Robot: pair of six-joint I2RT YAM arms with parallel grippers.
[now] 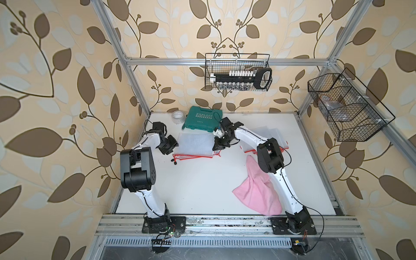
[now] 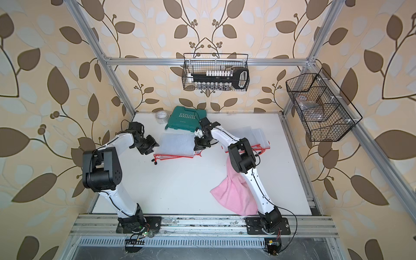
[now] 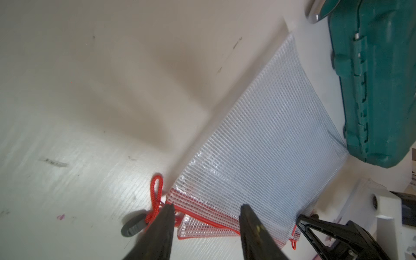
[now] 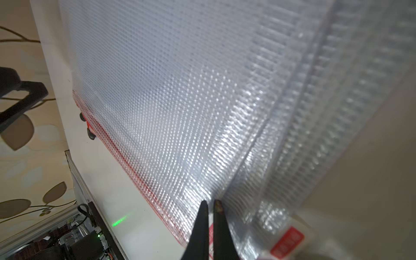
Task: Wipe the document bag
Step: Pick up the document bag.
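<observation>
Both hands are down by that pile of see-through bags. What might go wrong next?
The right hand is shut at a corner of the stacked document bags; it could drag several at once. The pink cloth lies loose under the right arm, in neither hand, so the arm might sweep it away. The left hand is open near the red zip cord, which could snag.

The left arm and right arm have white tapered shells dotted with small dark screws, joined by bulky black joint housings. Thin black cables run along them. The left gripper and right gripper have black pointed fingers
</observation>
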